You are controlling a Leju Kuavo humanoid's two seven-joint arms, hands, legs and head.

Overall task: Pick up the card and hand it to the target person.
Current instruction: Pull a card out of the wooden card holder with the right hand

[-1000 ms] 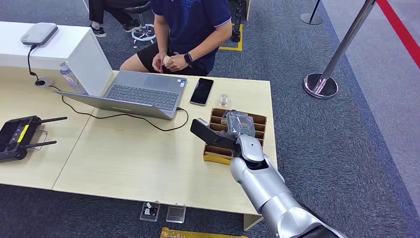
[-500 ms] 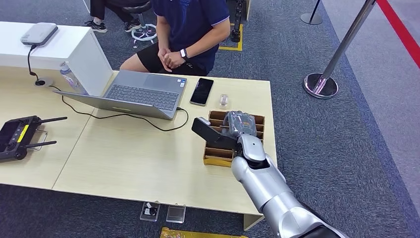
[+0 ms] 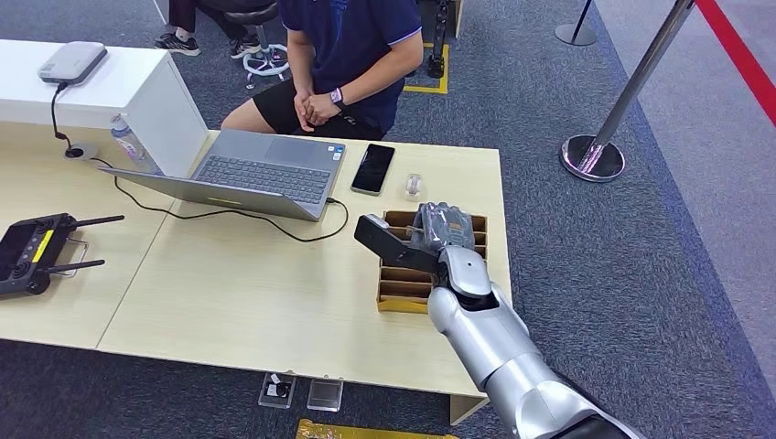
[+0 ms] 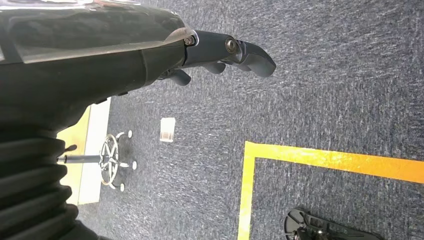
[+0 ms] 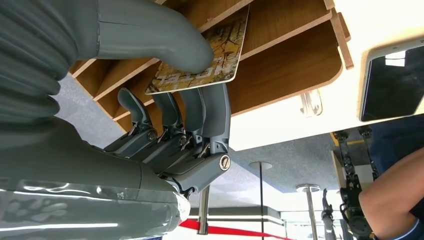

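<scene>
Now card [image 5: 202,55] pinched in right hand [image 5: 170,95] over slotted box [image 5: 280,65].

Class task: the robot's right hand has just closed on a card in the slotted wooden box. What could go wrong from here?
1. The right hand pinches the printed brown card near one edge, so it may slip.
2. The card sits between dividers of the slotted wooden box; lifting might drag the box.
3. The black phone lies along the way to the seated person.
</scene>
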